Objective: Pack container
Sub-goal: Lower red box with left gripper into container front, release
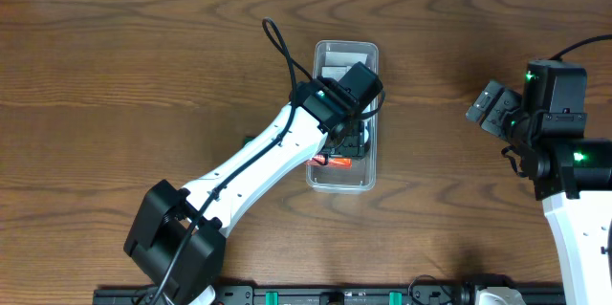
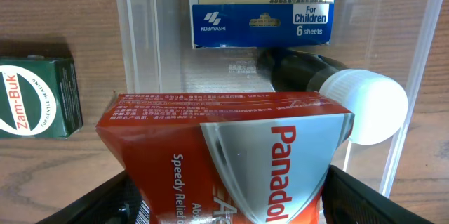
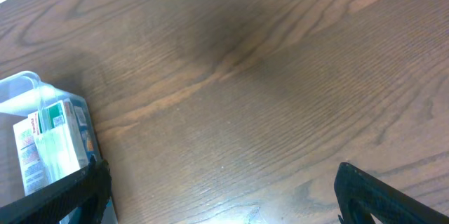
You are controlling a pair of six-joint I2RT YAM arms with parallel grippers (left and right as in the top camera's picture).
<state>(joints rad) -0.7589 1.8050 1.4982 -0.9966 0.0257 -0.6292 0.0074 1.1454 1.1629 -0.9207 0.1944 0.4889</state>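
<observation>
The container (image 1: 344, 184) is a long clear tub at the table's middle. In the left wrist view its clear wall (image 2: 140, 41) shows, with a blue Kobayashi box (image 2: 259, 24) and a dark bottle with a white cap (image 2: 365, 104) lying inside. My left gripper (image 1: 350, 141) is over the tub. In its wrist view the left gripper (image 2: 224, 206) is shut on a red Panadol box (image 2: 231, 161), held tilted above the tub's near end. My right gripper (image 1: 492, 109) is open and empty, off to the right of the tub, and its fingers (image 3: 224, 196) are wide apart over bare wood.
A green Zam-Buk box (image 2: 35, 97) lies on the table just outside the tub's left wall. The right wrist view shows the tub's far end (image 3: 21, 87) with upright boxes (image 3: 52, 140) in it. The left arm (image 1: 258, 166) crosses the table diagonally.
</observation>
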